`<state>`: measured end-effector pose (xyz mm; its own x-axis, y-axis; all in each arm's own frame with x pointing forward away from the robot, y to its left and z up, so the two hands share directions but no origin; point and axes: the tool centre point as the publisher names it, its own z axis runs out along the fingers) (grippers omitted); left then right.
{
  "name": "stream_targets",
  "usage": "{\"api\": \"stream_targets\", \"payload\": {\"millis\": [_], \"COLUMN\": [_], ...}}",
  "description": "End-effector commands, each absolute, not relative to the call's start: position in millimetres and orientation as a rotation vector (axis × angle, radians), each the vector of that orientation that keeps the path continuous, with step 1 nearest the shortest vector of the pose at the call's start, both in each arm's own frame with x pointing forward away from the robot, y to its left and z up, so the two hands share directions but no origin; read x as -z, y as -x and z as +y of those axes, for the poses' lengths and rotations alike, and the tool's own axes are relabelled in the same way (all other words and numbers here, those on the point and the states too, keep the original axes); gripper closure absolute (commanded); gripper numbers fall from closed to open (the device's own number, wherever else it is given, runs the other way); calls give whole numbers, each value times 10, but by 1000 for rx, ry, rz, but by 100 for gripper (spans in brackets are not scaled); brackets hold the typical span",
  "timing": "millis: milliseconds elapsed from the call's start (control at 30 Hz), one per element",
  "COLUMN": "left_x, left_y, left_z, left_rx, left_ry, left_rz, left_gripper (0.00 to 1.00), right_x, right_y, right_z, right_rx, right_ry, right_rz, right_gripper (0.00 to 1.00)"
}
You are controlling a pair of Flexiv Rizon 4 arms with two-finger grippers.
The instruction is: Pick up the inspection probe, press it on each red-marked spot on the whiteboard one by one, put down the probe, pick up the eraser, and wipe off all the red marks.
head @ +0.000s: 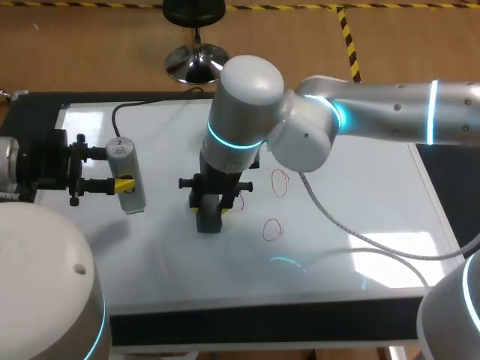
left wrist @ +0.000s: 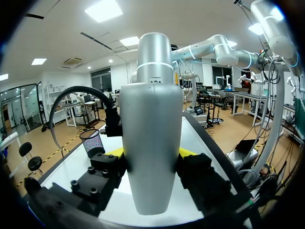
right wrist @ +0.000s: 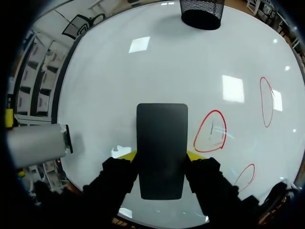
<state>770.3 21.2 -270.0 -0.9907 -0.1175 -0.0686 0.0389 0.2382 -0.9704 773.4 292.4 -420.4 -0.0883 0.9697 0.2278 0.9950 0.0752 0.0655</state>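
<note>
Starting at the left, the left gripper w/ yellow tips pinches a silver-grey cylindrical inspection probe from both sides. It holds the probe off the glossy white rectangular whiteboard, prob. parked aside so the wiping arm has room. Towards the middle, the right gripper points straight down, jaws clamped on a black rectangular block eraser. The eraser's flat face is turned to the board, ready to wipe; actual contact can't be confirmed. Just right of it are three hand-drawn red marks, oval loops, none wiped yet. The nearest sits just beside the eraser, so wiping looks about to begin.
</note>
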Motion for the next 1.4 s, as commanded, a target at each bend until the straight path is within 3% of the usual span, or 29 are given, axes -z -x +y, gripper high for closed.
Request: {"api": "stream_targets", "payload": {"millis": [33,767,1400], "left_x": [2685,2685,2685], "left_y": [-7690,-7690,-7690], "left_z": [210,210,210], "left_rx": [1860,1860,1860], "left_ry": [77,77,77], "left_rz": [2366,2366,2366], "left_gripper": [100,100,100], "right_x": [4277,4360,3962], "right_y": [-7738,-7953,-7880], "right_z": [2764,2273,2191], "right_rx": [320,258,303], "right_ry": [2048,2211,2278], "right_rz": [-2200,-2133,-2170], "right_gripper": [100,100,100]}}
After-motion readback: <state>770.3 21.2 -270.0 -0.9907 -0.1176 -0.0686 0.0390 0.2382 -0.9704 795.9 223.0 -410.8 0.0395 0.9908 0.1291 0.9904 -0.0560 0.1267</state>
